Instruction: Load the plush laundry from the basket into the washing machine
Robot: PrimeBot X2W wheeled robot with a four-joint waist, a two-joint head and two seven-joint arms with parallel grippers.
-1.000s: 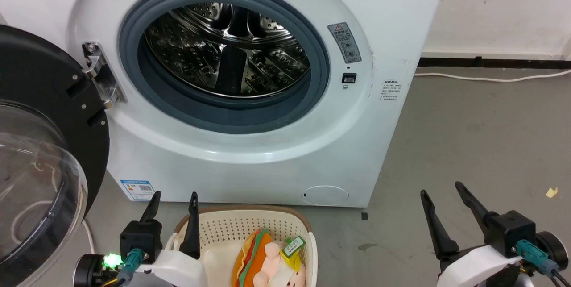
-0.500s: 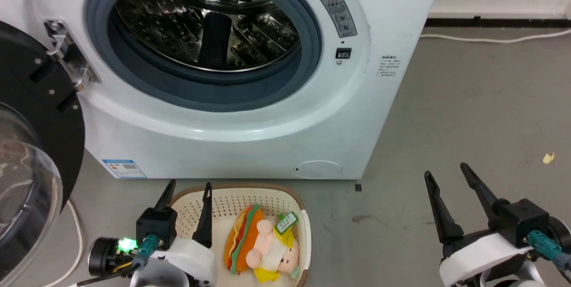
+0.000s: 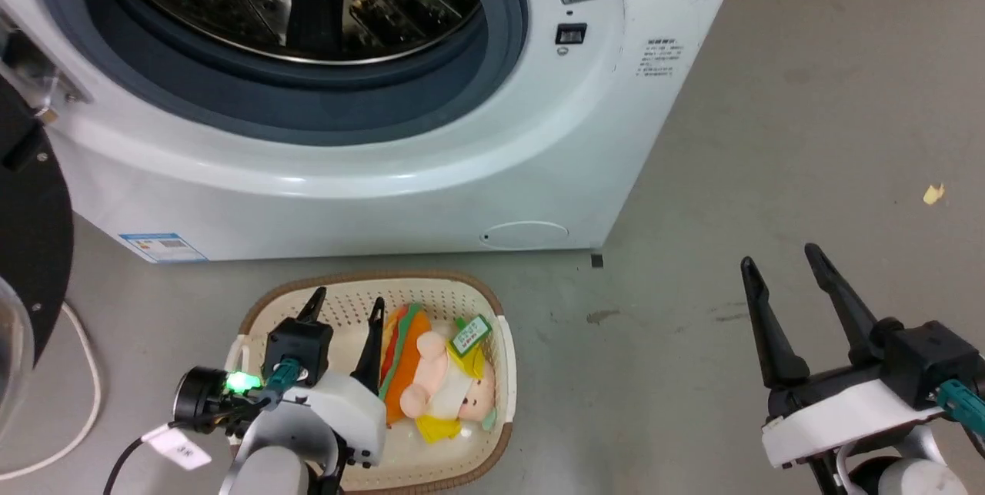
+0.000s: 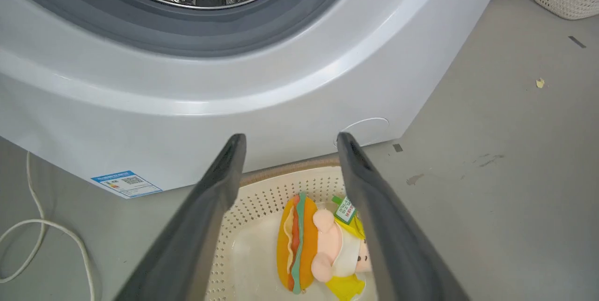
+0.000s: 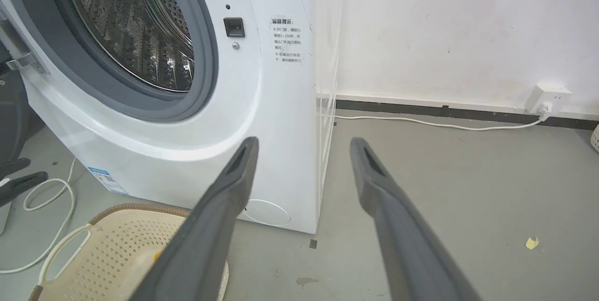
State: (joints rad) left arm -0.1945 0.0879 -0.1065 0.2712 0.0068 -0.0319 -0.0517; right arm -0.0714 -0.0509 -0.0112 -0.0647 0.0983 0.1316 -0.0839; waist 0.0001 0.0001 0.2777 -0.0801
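The cream basket [image 3: 369,278] sits on the floor in front of the white washing machine [image 3: 431,164], whose porthole stands open onto the steel drum [image 3: 308,2]. An orange bun plush [image 3: 400,360] and a peach-white-yellow doll [image 3: 450,391] with a green-white tag [image 3: 470,335] lie in the basket. My left gripper [image 3: 346,299] is open over the basket's left half, its right finger beside the bun. The left wrist view has the bun [image 4: 299,249] and doll [image 4: 341,254] below the left gripper [image 4: 290,136]. My right gripper [image 3: 779,256] hangs open over bare floor to the right.
The black-rimmed door [image 3: 31,249] is swung open at the left. A white cable [image 3: 77,403] loops on the floor beneath it. Another cable [image 5: 421,123] runs along the wall to a socket [image 5: 547,97]. A yellow scrap [image 3: 933,193] lies on the grey floor.
The head camera has tilted down, so the washer slid up the picture. My left gripper has moved from the basket's left rim to over its inside, next to the bun plush.
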